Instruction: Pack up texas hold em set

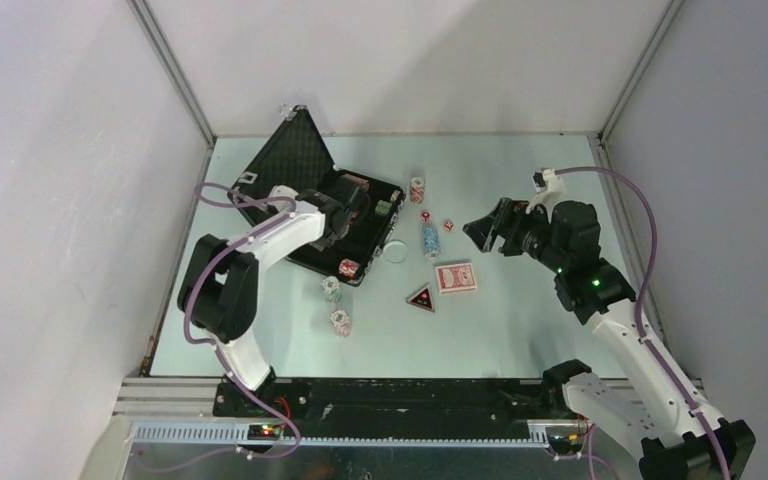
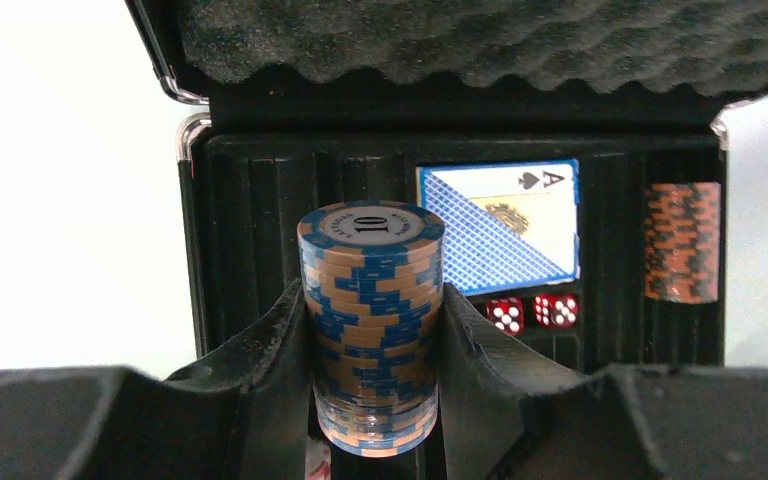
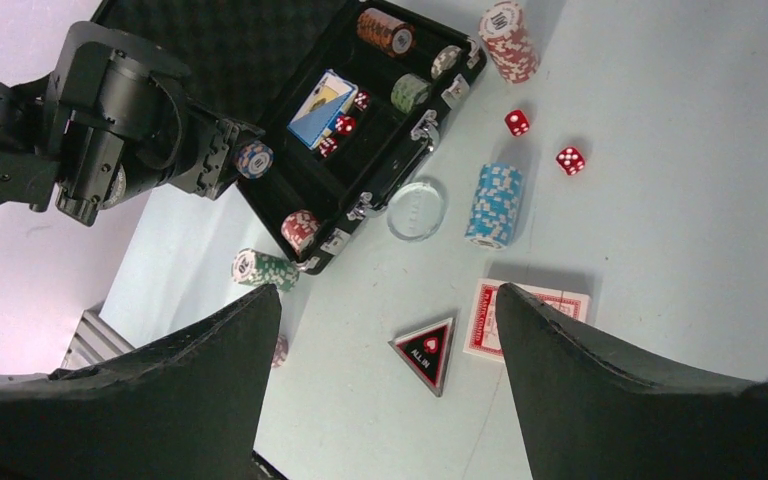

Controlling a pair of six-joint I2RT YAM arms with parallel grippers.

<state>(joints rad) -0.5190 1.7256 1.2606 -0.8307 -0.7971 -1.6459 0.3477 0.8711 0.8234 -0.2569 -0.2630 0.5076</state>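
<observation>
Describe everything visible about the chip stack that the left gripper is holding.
The chip stack is a tall cylinder of tan chips with blue edge blocks, plastic or clay by look; its top face reads 10. It stands upright in the wrist view, clamped on both sides by the left gripper and its black fingers. It hangs over the open briefcase, in front of the ribbed chip slots. Whether its base touches the case cannot be told.

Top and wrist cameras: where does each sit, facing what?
Top external: overhead, behind the robot, looking down on the table; left arm and right arm show.
Left wrist: faces into the open briefcase; left gripper clamps a blue-tan chip stack.
Right wrist: high, looking down; open right gripper frames it.
Shared: all see the briefcase.
</observation>
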